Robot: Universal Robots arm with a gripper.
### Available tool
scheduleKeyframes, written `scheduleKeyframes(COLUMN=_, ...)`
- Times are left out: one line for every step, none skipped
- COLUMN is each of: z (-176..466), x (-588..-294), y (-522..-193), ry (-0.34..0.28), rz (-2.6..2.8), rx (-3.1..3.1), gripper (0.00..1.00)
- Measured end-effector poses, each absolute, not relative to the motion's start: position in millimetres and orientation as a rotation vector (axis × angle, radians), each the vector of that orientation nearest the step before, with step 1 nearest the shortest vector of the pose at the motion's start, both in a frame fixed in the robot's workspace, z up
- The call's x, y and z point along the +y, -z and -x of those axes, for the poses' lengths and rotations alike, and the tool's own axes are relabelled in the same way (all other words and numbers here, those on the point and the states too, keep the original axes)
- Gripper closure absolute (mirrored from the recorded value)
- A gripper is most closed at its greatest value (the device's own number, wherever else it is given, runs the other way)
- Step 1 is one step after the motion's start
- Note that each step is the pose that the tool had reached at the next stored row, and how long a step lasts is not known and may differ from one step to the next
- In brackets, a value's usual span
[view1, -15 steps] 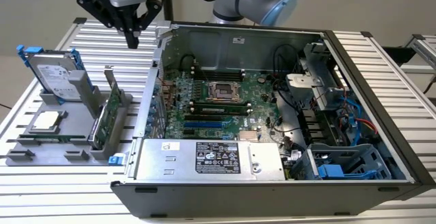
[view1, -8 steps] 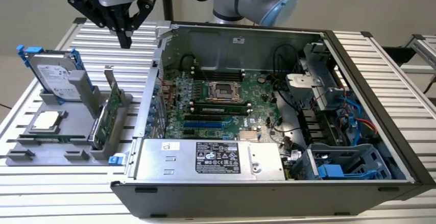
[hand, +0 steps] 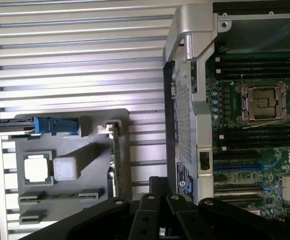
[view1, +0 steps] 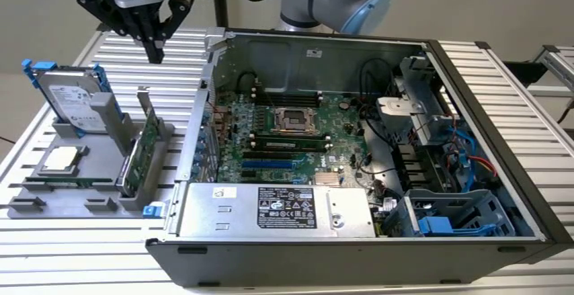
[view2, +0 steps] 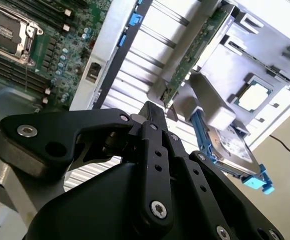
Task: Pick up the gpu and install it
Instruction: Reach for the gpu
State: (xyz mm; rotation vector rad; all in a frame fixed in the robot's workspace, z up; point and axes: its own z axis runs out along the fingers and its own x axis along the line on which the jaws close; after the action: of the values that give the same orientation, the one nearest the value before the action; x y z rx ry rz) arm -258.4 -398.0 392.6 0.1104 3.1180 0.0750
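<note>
Card: the flat green-and-black gpu card with a silver end bracket [view1: 141,144] stands on edge in a slot of the grey plastic holder [view1: 54,204].
Jaws: black, pressed together and empty, high above the holder's far end, well apart from the card.
Handling: likely light, stiff and fragile; the upper edge looks the safest grip.

I find the flat green circuit-board gpu [view1: 142,144], with its silver metal end bracket, standing upright on its long edge. It is slotted along the grey moulded holder's [view1: 90,207] edge on the exterior view's right, bracket end rising tallest.
</note>
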Motion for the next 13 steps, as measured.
scheduleKeyframes(z=260, x=-398, y=-393, ry=-0.075, rz=-0.110, rx=3.118, gripper=1.00)
scheduleKeyframes(z=262, x=-398, y=-393, ry=-0.075, rz=-0.111, rx=3.118, gripper=1.00)
scheduleKeyframes(z=263, x=-398, y=-393, ry=-0.075, rz=-0.110, rx=3.118, gripper=1.00)
scheduleKeyframes(z=265, x=-398, y=-393, ry=-0.075, rz=-0.110, rx=3.118, gripper=1.00)
scheduleKeyframes(z=266, x=-398, y=-393, ry=-0.075, rz=-0.110, rx=3.118, gripper=1.00)
scheduleKeyframes(z=268, x=-398, y=-393, ry=-0.075, rz=-0.110, rx=3.118, gripper=1.00)
scheduleKeyframes(z=269, x=-398, y=-393, ry=-0.075, rz=-0.110, rx=3.118, gripper=1.00)
scheduleKeyframes(z=271, x=-398, y=-393, ry=-0.075, rz=-0.110, rx=3.118, gripper=1.00)
scheduleKeyframes(z=273, x=-398, y=-393, ry=-0.075, rz=-0.110, rx=3.118, gripper=1.00)
scheduleKeyframes(z=274, x=-398, y=-393, ry=-0.075, rz=-0.110, rx=3.118, gripper=1.00)
scheduleKeyframes(z=276, x=-398, y=-393, ry=-0.075, rz=-0.110, rx=3.118, gripper=1.00)
scheduleKeyframes(z=277, x=-398, y=-393, ry=-0.075, rz=-0.110, rx=3.118, gripper=1.00)
scheduleKeyframes(z=279, x=-398, y=-393, ry=-0.075, rz=-0.110, rx=3.118, gripper=1.00)
